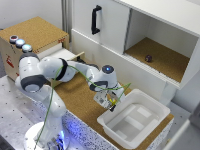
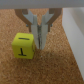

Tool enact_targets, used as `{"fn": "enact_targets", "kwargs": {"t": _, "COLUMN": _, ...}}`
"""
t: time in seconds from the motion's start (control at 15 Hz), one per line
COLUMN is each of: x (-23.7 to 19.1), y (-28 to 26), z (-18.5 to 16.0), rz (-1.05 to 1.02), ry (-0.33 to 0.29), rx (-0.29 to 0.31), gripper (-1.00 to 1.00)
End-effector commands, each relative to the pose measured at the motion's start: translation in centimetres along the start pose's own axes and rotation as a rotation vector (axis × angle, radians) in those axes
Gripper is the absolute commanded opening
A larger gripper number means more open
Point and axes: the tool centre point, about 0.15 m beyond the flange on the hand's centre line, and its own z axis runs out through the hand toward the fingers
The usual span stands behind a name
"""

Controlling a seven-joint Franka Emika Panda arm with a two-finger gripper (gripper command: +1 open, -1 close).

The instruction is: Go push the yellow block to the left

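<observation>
- One arm (image 1: 55, 70) on my feed, reaching across the cork-topped counter (image 1: 80, 97) toward the white tub (image 1: 134, 120).
- The tool (image 2: 39, 44) hangs low over the cork — its fingers (image 2: 44, 31) pressed close together, clenched on nothing that I can see.
- The yellow block (image 2: 23, 46) sits on the cork just beside the fingertips; in the wrist view I cannot tell whether they touch it. A dark "T"-like mark shows on its near face.
- In the exterior view the block (image 1: 112, 106) is only a small yellow speck under the tool (image 1: 109, 102), near the tub's rim.
- A small dark ball (image 1: 148, 58) lies in the open cabinet compartment (image 1: 165, 60) — well apart from the arm.
- Three coloured buttons (image 1: 19, 43) sit on the cork-topped box (image 1: 37, 32) at the exterior view's left.
</observation>
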Motion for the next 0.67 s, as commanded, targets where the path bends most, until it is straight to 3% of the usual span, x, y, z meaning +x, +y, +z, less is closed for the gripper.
{"fn": "enact_targets", "kwargs": {"t": 0.0, "x": 3.0, "y": 0.1, "z": 4.4, "rz": -0.026, "ry": -0.058, "rx": 0.024, "gripper": -1.00}}
{"fn": "enact_targets", "kwargs": {"t": 0.6, "x": 1.1, "y": -3.1, "z": 2.9, "rz": -0.042, "ry": -0.082, "rx": 0.066, "gripper": -1.00}}
